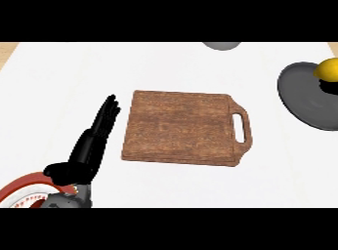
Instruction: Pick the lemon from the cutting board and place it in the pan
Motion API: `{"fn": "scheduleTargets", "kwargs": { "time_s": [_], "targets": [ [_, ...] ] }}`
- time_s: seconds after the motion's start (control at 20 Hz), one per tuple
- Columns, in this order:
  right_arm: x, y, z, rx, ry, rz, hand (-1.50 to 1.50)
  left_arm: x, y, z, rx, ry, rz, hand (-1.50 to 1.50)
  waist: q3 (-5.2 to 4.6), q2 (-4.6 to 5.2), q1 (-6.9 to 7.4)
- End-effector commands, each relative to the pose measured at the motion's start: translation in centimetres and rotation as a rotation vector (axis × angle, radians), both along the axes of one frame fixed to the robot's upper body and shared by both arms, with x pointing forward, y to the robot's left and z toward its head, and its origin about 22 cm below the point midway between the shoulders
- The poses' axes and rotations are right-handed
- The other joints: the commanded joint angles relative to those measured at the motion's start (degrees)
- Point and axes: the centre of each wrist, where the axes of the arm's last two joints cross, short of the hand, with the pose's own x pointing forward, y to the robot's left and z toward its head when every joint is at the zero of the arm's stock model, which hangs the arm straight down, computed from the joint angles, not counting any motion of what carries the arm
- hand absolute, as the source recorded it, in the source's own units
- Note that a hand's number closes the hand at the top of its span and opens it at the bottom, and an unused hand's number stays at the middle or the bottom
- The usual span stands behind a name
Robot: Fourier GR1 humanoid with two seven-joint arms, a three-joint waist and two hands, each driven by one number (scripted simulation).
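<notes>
Yellow lemon (334,69) sits in right hand (336,89) fingers curled under it, above pan (309,100) rim, off the cutting board (182,127). Best to lower centrally before releasing so it won't roll out. Left hand (93,141) straight-fingered, holding nothing, above table (56,88)

White counter (172,63) under my hands: wooden cutting board (182,127) at centre, grey pan (312,105) to its right.
</notes>
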Motion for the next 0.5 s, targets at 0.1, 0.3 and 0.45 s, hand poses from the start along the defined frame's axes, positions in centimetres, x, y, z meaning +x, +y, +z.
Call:
{"fn": "scheduleTargets", "kwargs": {
  "time_s": [0.1, 0.3, 0.45],
  "targets": [
    [-1.3, -2.3, -2.9, 0.135, 0.301, -0.018, -1.5, 0.0, -0.6, 0.6, 0.006, -0.018, -0.04, 0.0, 0.0, 0.74, 1.82],
    [-1.2, -2.4, -2.9, 0.144, 0.49, 0.133, -1.5, 0.3, -0.6, 1.0, -0.003, -0.022, -0.05, 0.0, 0.1, 0.81, 2.35],
    [0.1, -2.4, -0.7, 0.253, 0.459, 0.206, -1.5, 0.6, 1.2, 0.3, 0.006, -0.025, -0.011, 0.0, 0.12, 1.02, 2.59]
  ]
}}
